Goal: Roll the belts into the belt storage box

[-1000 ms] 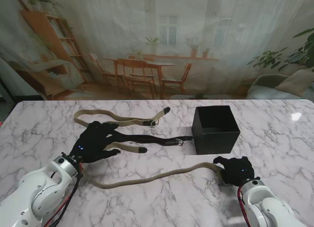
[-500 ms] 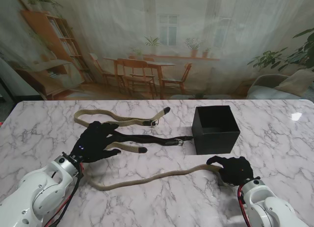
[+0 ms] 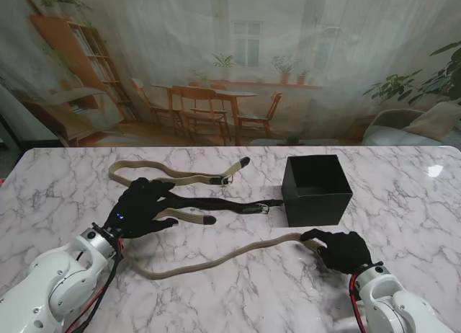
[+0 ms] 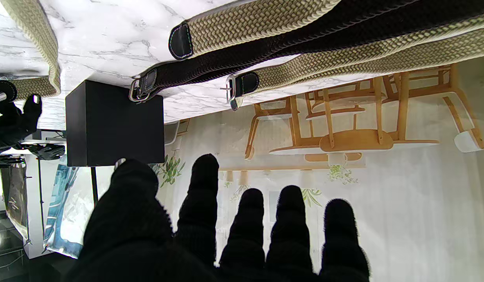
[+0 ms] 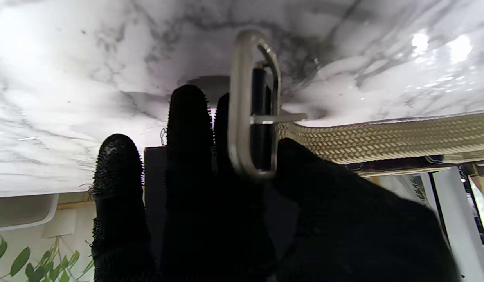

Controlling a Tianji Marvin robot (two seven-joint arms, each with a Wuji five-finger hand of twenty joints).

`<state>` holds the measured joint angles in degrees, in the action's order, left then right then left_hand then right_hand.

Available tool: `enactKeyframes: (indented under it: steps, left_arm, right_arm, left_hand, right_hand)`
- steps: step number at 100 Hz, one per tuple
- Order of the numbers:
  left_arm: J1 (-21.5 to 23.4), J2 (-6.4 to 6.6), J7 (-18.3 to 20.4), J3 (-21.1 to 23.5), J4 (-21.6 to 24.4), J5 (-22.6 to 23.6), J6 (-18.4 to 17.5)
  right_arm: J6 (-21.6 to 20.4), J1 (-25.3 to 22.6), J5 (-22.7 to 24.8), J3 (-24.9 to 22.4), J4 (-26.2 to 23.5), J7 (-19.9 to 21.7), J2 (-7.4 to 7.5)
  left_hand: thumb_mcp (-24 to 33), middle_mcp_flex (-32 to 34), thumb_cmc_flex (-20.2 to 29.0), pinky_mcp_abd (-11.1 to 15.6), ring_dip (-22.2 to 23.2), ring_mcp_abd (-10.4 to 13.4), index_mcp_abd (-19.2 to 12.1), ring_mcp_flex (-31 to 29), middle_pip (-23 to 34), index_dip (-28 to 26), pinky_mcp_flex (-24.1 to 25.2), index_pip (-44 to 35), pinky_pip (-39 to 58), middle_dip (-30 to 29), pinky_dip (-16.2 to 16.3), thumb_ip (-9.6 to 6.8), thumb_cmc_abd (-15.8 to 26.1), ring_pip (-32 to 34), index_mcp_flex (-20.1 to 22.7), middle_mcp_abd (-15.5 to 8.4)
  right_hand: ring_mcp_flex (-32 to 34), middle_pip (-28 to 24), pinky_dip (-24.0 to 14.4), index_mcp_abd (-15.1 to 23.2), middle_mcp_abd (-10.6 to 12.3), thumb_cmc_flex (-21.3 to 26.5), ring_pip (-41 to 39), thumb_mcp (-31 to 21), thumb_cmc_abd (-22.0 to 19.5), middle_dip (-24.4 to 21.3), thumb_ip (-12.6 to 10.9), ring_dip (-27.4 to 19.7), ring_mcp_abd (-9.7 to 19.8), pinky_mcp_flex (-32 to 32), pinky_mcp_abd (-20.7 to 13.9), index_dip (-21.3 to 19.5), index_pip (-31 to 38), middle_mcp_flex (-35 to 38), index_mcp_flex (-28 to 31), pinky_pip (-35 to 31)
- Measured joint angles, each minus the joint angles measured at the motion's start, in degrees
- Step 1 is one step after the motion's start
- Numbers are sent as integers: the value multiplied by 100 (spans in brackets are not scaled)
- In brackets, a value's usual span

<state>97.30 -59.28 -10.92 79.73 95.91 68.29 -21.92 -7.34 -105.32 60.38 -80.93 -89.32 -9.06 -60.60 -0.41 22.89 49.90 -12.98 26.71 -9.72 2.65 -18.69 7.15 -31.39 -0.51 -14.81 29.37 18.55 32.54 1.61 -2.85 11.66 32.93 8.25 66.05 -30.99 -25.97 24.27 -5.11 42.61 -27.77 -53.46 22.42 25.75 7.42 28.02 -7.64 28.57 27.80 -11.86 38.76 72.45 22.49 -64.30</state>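
The belt storage box [image 3: 316,189] stands on the table [image 3: 403,196], right of centre. Three belts lie to its left. The farthest belt [image 3: 173,177] loops at the far left. The middle belt [image 3: 223,204] ends touching the box's left wall. The nearest belt [image 3: 216,259] runs from the left hand [image 3: 138,208] across to the right hand [image 3: 344,250], which lies nearer to me than the box.
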Motion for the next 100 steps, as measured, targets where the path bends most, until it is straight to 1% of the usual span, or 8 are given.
enactKeyframes:
  steps: [15, 24, 29, 39, 48, 66, 88, 100]
  left_arm:
    - [-12, 0, -14, -15, -11, -2, -5]
    - [-22, 0, -16, -27, -18, -6, -8]
    - [-26, 0, -15, -33, -21, -7, -9]
    - [-32, 0, -4, -41, -23, -12, -10]
    - [-37, 0, -1, -52, -27, -15, -11]
    - [-46, 0, 12, -67, -32, -24, -11]
    - [-60, 0, 27, -81, -36, -30, -9]
    - [-62, 0, 28, -83, -38, -30, -8]
  right_arm:
    - [-94, 10, -70, -31, 1, 100, 1]
    - [-89, 18, -113, -30, -2, 136, 4]
    - [-84, 21, -148, -31, -11, 167, 6]
    - [-80, -8, -150, -84, -93, 345, 5]
    - [-87, -67, -95, -147, -181, 449, 5]
    - [-262, -264, -135, -427, -583, 1261, 20]
    - [-564, -541, -231, -757, -1107, 2275, 124]
    - [-645, -612, -87, -869, -1283, 2700, 172]
  left_hand:
    - [0, 1, 21, -1, 0, 0, 0, 0, 0, 0, -2, 0, 0, 0, 0, 0, 0, 0, 0, 0]
    - [0, 2, 21, -1, 0, 0, 0, 0, 0, 0, -2, 0, 0, 0, 0, 0, 0, 0, 0, 0]
    - [0, 2, 21, -1, 0, 0, 0, 0, 0, 0, -2, 0, 0, 0, -1, 0, 0, 0, 0, 0]
    - [0, 2, 21, -1, 0, 0, 0, 0, 0, 0, -2, 0, 0, 0, -1, 0, 0, 0, 0, 0]
    - [0, 2, 21, -2, 0, 0, 0, 0, 0, 0, -2, 0, 0, 0, -1, 0, 0, 0, 0, 0]
    - [0, 2, 21, -3, 0, 0, 1, 0, 0, 0, -2, 0, 0, 0, -1, 0, 0, 0, 0, 0]
    - [-1, 2, 21, -3, 0, 0, 1, 0, 0, 1, -3, 0, 0, 0, -1, 0, 0, 0, 0, 0]
    - [-1, 2, 21, -3, 0, 0, 1, 0, 0, 1, -3, 0, 0, 0, -1, 0, 1, 0, 0, 0]
  right_hand:
    - [-5, 4, 1, -53, -49, 14, -100, -79, 3, 18, 48, 76, -24, -71, 70, -241, 348, 1, 1605, 116]
    - [-5, 117, -51, -1381, -12, 42, -107, 31, 152, -41, 315, 87, -33, -71, 70, 334, 691, 94, 1867, 126]
    - [-1, 219, -52, -1982, 115, -400, -108, 200, 367, -139, 378, 87, 52, -73, 67, 415, 942, 164, 1881, 145]
    - [-1, 389, -52, -2349, 220, -1429, -20, 272, 406, -304, 182, -21, 250, -131, 53, -474, 91, 173, 2177, 163]
    - [2, 549, -52, -2526, 257, -2017, 191, 417, 393, -433, 41, -211, 318, -231, -88, -899, -349, 208, 2179, 163]
    - [-221, 1013, -52, -2992, 371, -2532, 535, 723, 367, -836, 23, -546, 530, -423, -550, -991, -924, 62, 1924, 163]
    - [-1047, 1617, 117, -3263, 643, -2366, 1225, 1777, 812, -1462, -64, -1240, 926, -811, -899, -990, -1541, -731, 1022, 448]
    - [-1366, 1795, 175, -3283, 827, -1786, 1351, 1332, 1211, -1617, -323, -1559, 1183, -911, -1083, -991, -1686, -1044, 617, 602]
